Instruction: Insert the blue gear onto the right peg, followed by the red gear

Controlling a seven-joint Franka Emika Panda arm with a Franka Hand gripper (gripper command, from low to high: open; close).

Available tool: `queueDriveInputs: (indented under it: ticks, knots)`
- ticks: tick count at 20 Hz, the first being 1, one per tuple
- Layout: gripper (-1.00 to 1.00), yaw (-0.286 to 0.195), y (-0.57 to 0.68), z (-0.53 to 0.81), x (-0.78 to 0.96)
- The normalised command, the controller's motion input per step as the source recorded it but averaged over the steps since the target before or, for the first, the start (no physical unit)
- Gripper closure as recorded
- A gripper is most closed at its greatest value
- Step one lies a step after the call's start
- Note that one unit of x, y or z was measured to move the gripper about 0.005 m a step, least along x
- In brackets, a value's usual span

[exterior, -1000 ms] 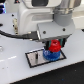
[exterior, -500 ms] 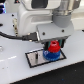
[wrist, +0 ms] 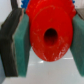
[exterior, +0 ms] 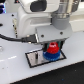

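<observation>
The red gear [exterior: 51,49] is held between the teal pads [wrist: 21,45] of my gripper [exterior: 52,47], which is shut on it. In the wrist view the red gear [wrist: 50,30] fills the space between the fingers, and its centre hole faces the camera. Directly under it the blue gear [exterior: 50,56] lies on the grey black-framed plate [exterior: 35,59], at the end nearer the exterior view's right. Whether the two gears touch cannot be told. The right peg is hidden by the gears.
A black cable [exterior: 15,37] runs in from the exterior view's left to the arm. The white arm body [exterior: 35,17] fills the space above and behind the plate. The plate rests on a white table [exterior: 15,70].
The gripper has come down a little with the red gear, closer to the blue gear on the plate.
</observation>
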Motion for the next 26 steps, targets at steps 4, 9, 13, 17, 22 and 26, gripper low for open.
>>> queueDriveInputs:
  ticks: [4,9,13,17,22,26]
  knots:
    - [1.00,0.000,-0.03,-0.26,0.18]
    - [-1.00,0.000,0.00,-0.14,0.15]
    - [-1.00,0.000,0.01,0.02,0.08]
    - [-1.00,0.000,0.05,0.29,0.03]
    - [-1.00,0.000,0.09,0.54,0.00]
    - [-1.00,0.000,0.09,0.63,0.00]
